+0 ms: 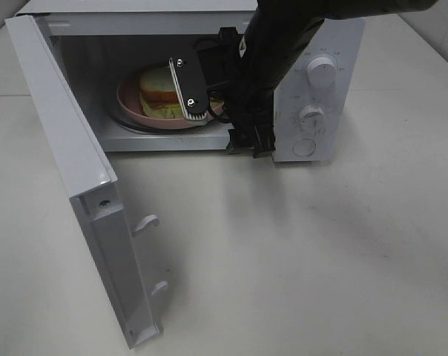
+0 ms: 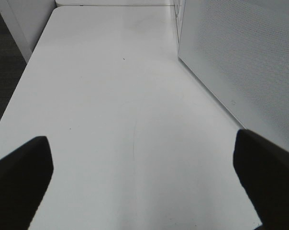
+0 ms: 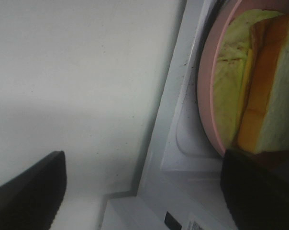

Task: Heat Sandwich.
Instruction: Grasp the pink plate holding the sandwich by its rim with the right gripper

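The white microwave (image 1: 329, 111) stands open, its door (image 1: 64, 148) swung out to the left. Inside, the sandwich (image 1: 159, 87) lies on a round pink plate (image 1: 127, 104). My right gripper (image 1: 220, 115) is at the cavity's opening, pointing down and open. One finger (image 1: 188, 89) hangs over the tabletop; the other sits at the cavity's front edge. In the right wrist view the sandwich (image 3: 259, 81) and the plate's rim (image 3: 205, 96) lie just beyond the open right gripper (image 3: 144, 191). My left gripper (image 2: 144, 182) stands open over bare table, out of the exterior view.
The microwave's knobs (image 1: 322, 73) face forward on its right panel. Its open door juts toward the table's front left, latch hooks (image 1: 146, 222) sticking out. A perforated white panel (image 2: 240, 57) stands close beside the left gripper. White tabletop (image 1: 320, 252) stretches in front.
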Controlling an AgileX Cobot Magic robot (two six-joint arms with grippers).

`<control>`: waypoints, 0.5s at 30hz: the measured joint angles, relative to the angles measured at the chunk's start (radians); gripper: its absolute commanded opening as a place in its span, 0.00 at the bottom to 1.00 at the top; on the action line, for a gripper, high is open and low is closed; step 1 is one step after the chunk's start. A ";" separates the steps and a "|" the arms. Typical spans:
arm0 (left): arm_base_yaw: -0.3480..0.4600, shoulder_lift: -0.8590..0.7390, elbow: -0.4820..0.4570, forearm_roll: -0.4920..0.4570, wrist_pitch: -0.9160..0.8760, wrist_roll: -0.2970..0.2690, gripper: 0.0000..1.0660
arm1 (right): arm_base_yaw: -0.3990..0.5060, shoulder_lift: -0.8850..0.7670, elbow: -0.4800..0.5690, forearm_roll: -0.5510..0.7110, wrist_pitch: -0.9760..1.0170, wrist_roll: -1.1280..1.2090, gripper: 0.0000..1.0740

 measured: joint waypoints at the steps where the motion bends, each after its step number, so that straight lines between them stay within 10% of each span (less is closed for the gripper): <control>1: 0.000 0.000 0.000 0.000 0.000 0.000 0.92 | 0.000 0.023 -0.022 0.000 -0.006 0.014 0.78; 15: 0.000 0.000 0.000 0.000 0.000 0.000 0.92 | 0.000 0.200 -0.181 0.000 -0.029 0.052 0.75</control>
